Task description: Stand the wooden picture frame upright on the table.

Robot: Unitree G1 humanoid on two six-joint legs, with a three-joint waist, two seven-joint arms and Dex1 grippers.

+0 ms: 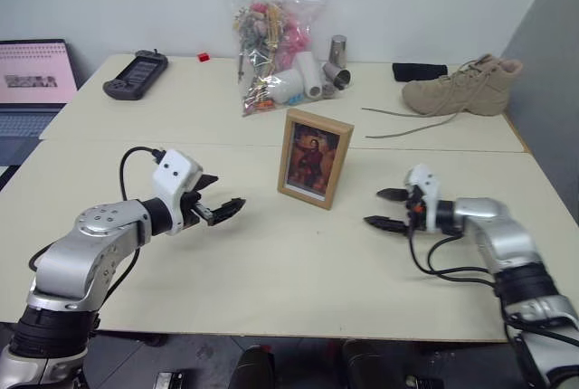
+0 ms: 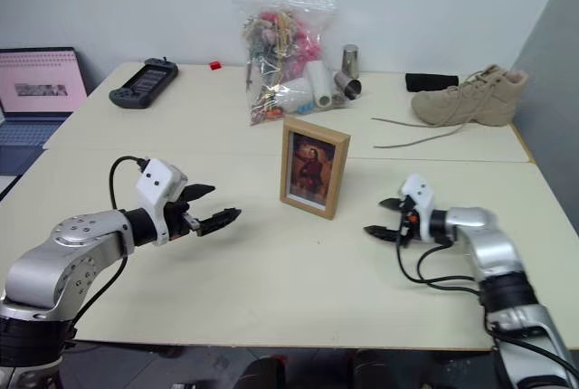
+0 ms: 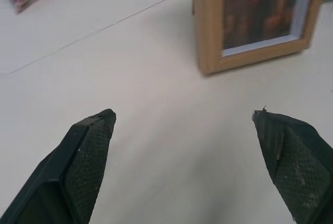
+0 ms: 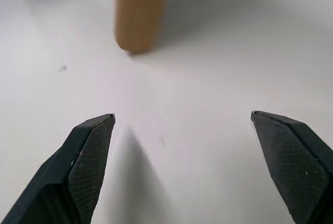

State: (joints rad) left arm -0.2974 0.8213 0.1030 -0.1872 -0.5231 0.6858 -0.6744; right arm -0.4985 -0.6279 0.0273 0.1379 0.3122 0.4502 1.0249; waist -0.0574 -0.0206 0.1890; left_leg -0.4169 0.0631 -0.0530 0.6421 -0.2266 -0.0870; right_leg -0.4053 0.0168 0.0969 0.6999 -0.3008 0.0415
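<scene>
The wooden picture frame (image 1: 314,157) stands upright near the middle of the table (image 1: 271,271), its portrait picture facing me. Nothing touches it. My left gripper (image 1: 220,202) hovers to its left, open and empty, pointing toward it. My right gripper (image 1: 384,209) hangs to its right, also open and empty, well apart from the frame. The left wrist view has the frame's front (image 3: 260,21) beyond the spread fingers (image 3: 88,151). Past the right gripper's fingers (image 4: 88,151), the right wrist view catches the frame's wooden edge (image 4: 139,10).
At the back of the table lie a clear bag of odds and ends (image 1: 271,45), white and metal cylinders (image 1: 317,68), a tan boot (image 1: 466,86) with trailing laces, a black pouch (image 1: 419,71) and a black handheld device (image 1: 136,74). A laptop (image 1: 32,81) sits off the left edge.
</scene>
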